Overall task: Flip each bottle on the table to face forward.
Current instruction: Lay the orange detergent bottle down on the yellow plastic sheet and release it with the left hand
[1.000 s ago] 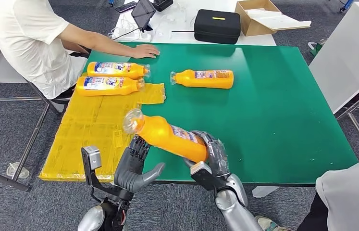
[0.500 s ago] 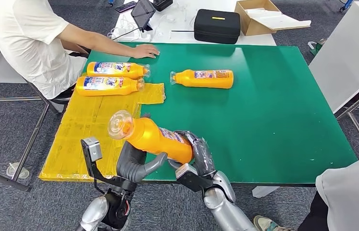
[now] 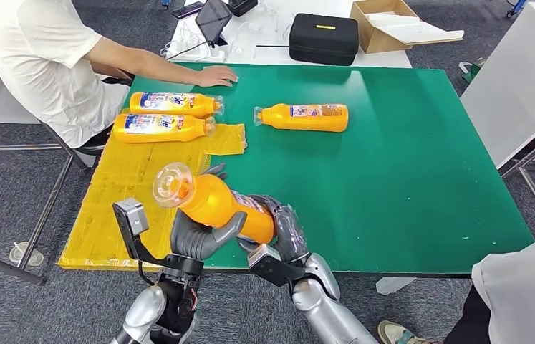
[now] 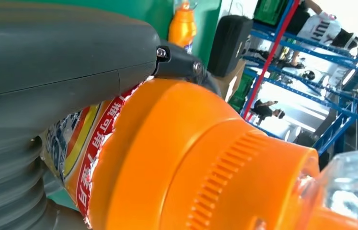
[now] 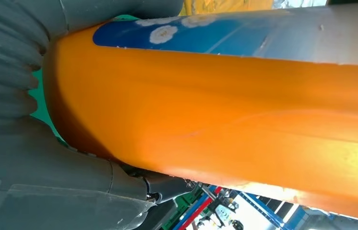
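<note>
— Why is the robot holding that orange bottle up in the air?

— I think it wants to turn it so the label faces the front. The bottle is lifted just over the near edge of the green table, tipped, with its clear cap pointing up and to the left.

— Which hand has it?

— Both. The right hand is wrapped around the fat bottom end. The left hand is curled around the middle, near the neck, with its thumb pressed on the side. Two hands make it easier to roll, I guess.

— How many bottles are there?

— Four. One in the hands. Two bottles lie side by side near the far left corner, partly on the yellow sheet, blue labels up. One more bottle lies alone on the green, toward the far edge.

— And people?

— One person sits at the far left corner, with one hand flat on the table.
</note>
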You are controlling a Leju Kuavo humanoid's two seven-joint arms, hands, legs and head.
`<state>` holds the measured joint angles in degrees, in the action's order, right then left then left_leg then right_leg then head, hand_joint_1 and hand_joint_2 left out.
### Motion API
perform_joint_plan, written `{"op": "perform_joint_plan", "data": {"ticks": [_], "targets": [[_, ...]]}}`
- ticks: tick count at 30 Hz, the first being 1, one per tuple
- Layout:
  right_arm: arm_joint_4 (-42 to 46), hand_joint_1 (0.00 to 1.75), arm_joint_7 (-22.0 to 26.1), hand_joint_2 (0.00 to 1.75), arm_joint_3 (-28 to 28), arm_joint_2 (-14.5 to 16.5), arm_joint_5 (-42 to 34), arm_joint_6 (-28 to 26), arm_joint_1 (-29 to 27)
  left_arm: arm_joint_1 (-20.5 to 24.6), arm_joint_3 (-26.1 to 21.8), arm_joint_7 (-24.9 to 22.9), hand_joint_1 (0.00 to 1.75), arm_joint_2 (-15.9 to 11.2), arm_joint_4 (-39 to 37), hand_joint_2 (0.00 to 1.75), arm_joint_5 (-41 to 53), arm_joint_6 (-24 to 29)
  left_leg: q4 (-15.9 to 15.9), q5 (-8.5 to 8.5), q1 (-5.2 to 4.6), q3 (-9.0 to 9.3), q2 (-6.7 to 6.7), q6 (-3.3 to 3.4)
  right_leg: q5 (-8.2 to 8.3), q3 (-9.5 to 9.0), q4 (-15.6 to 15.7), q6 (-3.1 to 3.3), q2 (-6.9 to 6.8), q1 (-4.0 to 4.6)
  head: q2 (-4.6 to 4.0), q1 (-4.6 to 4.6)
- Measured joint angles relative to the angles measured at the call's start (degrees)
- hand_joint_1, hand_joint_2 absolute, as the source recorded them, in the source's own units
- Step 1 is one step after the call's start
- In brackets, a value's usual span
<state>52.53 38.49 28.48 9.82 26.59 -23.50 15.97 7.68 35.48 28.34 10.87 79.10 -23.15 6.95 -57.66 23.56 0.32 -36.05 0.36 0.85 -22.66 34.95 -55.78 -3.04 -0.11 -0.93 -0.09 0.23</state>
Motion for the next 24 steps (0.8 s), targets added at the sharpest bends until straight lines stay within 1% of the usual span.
{"op": "perform_joint_plan", "data": {"ticks": [7,9,10,12,13,14,19,21,24], "targets": [[-0.3,1.69,0.0,1.75,0.39,0.06,-0.25,-0.06,0.24,0.31,0.15,0.23,1.75,-0.01,-0.07,1.75,0.33,0.49,0.0,0.0,0.0,0.0,0.0,0.0,0.0,0.0,0.0,0.0,0.0,0.0,0.0,0.0],[-0.33,1.61,0.0,1.75,0.43,0.13,-0.3,-0.06,0.27,0.39,0.23,0.25,1.75,-0.01,-0.07,1.75,0.37,0.65,0.0,0.0,0.0,0.0,0.0,0.0,0.0,0.0,0.0,0.0,0.0,0.0,0.0,-0.01],[-0.33,1.38,0.0,1.75,0.44,0.15,-0.36,-0.06,0.3,0.44,0.28,0.26,1.75,-0.01,-0.08,1.75,0.41,0.75,0.0,0.0,0.0,0.0,0.0,0.0,0.0,0.0,0.0,0.0,0.0,0.0,0.0,0.0],[-0.34,0.57,0.0,1.75,0.49,0.17,-0.62,0.04,0.41,0.6,0.37,0.32,1.75,-0.01,-0.09,1.75,0.57,0.91,0.0,0.0,0.0,0.0,0.0,0.0,0.0,0.0,0.0,0.0,0.0,0.0,0.0,0.0],[-0.34,0.2,-0.01,1.75,0.52,0.17,-0.84,0.19,0.45,0.69,0.4,0.37,1.75,-0.01,-0.1,1.75,0.68,0.98,0.0,0.0,0.0,0.0,0.0,0.0,0.0,0.0,0.0,0.0,0.0,0.0,0.0,0.01],[-0.36,0.0,-0.03,1.75,0.59,0.18,-1.12,0.45,0.47,0.8,0.44,0.43,1.75,0.0,-0.11,1.75,0.78,1.1,0.0,0.0,0.0,0.0,0.0,0.0,0.0,0.0,0.0,0.0,0.0,0.0,0.0,0.01],[-0.64,0.0,-0.25,1.75,0.98,0.16,-2.54,1.87,0.45,1.13,0.41,1.08,1.75,-0.01,-0.32,1.75,0.9,2.8,0.0,0.0,0.0,0.0,0.0,0.0,0.0,0.0,0.0,0.0,0.0,0.0,0.0,-0.01],[-0.8,0.0,0.07,1.75,1.17,0.14,-2.43,1.14,0.28,1.19,0.01,1.72,1.75,0.02,-0.24,1.75,1.24,5.69,0.0,0.0,0.0,0.0,0.01,0.0,0.0,0.01,0.0,0.0,0.0,0.01,0.0,0.0],[-0.91,0.0,0.58,1.75,1.31,-0.44,-1.21,-2.49,-0.86,1.24,-2.56,2.32,1.75,0.13,0.49,1.75,1.15,12.75,0.0,0.0,0.01,0.0,0.0,0.0,0.0,0.02,0.0,0.0,0.0,0.01,0.0,0.0]]}}
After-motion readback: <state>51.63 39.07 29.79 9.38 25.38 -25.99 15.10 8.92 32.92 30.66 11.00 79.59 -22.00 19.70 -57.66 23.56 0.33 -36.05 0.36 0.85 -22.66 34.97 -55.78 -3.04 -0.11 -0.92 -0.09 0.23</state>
